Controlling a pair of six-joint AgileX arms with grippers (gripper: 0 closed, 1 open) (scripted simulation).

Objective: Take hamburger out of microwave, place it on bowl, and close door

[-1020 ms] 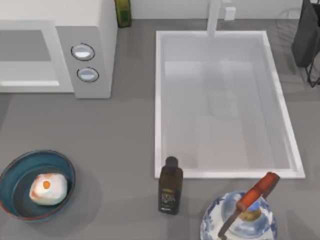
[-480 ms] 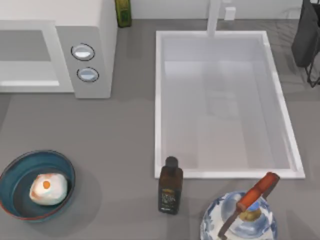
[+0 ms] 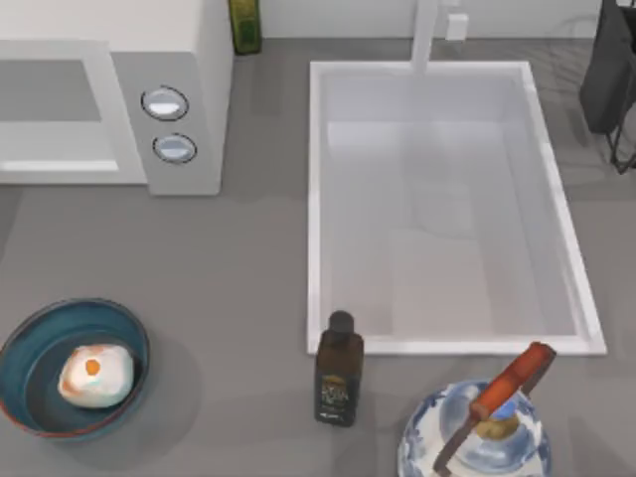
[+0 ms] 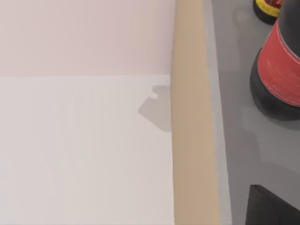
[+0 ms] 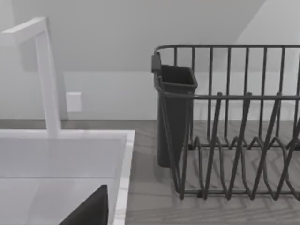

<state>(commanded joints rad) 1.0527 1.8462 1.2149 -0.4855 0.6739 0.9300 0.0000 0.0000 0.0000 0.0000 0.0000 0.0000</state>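
Dark corner at the edge of the left wrist view is a part of the left gripper (image 4: 274,206); whether it is open or closed, or has hold of anything, I cannot tell. It hangs above a grey counter beside a tan strip (image 4: 192,117) that borders a pale flat surface, near a dark bottle with a red label (image 4: 279,70). A similar dark wedge in the right wrist view belongs to the right gripper (image 5: 89,211), and its state cannot be told either. It sits over the white sink (image 5: 61,154), facing the white faucet (image 5: 44,75) and a dark wire dish rack (image 5: 234,140) with a cutlery holder (image 5: 173,112).

From above, the hamburger (image 3: 95,374) lies inside the bowl (image 3: 30,338) at the near left of the table, orange spot up. The microwave (image 3: 189,40) stands at the far left, well apart from the bowl, with two knobs (image 3: 165,102) on its panel. Its door (image 3: 50,104) stands open. A brown bottle (image 3: 339,370) stands just beside the sink's near left corner, and a patterned kettle (image 3: 477,437) is near it to the right.
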